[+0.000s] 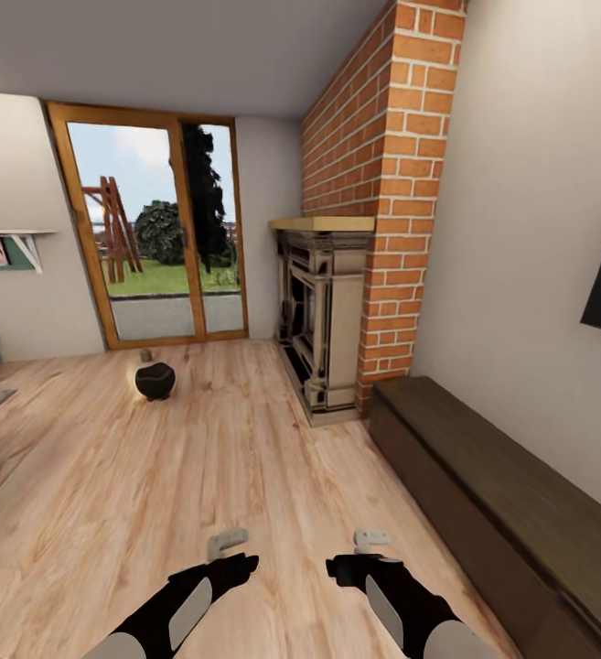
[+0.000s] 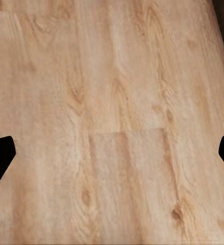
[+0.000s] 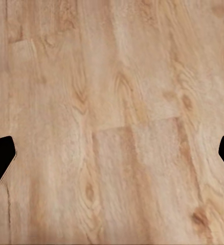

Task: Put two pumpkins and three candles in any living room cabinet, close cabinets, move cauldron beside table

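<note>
Ahead, the black cauldron [image 1: 155, 380] sits on the far left floor [image 1: 199, 458], well apart from the cabinet [image 1: 510, 494] at right; both claws, left [image 1: 227, 542] and right [image 1: 370, 540], hang open and empty; it looks rigid, probably weighty, best pinched at its rim

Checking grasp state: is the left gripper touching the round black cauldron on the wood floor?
Apart. The head view shows the left gripper low in the foreground, empty, while the round black cauldron sits far ahead near the glass door, bare wood floor between them.
</note>
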### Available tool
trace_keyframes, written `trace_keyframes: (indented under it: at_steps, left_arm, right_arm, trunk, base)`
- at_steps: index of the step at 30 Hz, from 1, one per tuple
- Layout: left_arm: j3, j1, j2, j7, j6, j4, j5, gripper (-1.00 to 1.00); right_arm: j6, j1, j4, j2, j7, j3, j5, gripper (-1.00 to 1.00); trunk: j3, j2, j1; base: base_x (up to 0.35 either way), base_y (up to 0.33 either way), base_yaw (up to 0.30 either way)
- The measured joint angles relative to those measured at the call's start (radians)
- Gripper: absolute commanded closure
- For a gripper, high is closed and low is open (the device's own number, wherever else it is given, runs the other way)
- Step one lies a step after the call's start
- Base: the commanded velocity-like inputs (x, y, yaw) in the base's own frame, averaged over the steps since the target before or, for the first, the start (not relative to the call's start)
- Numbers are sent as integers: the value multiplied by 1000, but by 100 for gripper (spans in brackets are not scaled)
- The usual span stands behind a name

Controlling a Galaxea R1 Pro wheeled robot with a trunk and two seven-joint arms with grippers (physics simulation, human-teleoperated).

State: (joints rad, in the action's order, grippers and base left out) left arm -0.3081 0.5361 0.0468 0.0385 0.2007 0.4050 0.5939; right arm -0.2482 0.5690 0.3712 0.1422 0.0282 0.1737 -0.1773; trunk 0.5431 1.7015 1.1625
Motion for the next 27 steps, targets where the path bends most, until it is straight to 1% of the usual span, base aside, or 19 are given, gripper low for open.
trace_keyframes:
  at_steps: [21, 27]
  left_arm:
    - [-2, 0, 1, 2, -11, -2, 0, -100]
    - [-2, 0, 1, 2, -12, -4, 0, -100]
  right_arm:
    - [0, 0, -1, 1, 0, 0, 1, -100]
    - [0, 0, -1, 1, 0, 0, 1, -100]
  trunk:
    - [0, 0, 0]
    - [1, 0, 0]
  base:
    - [336, 0, 290]
    - [337, 62, 285]
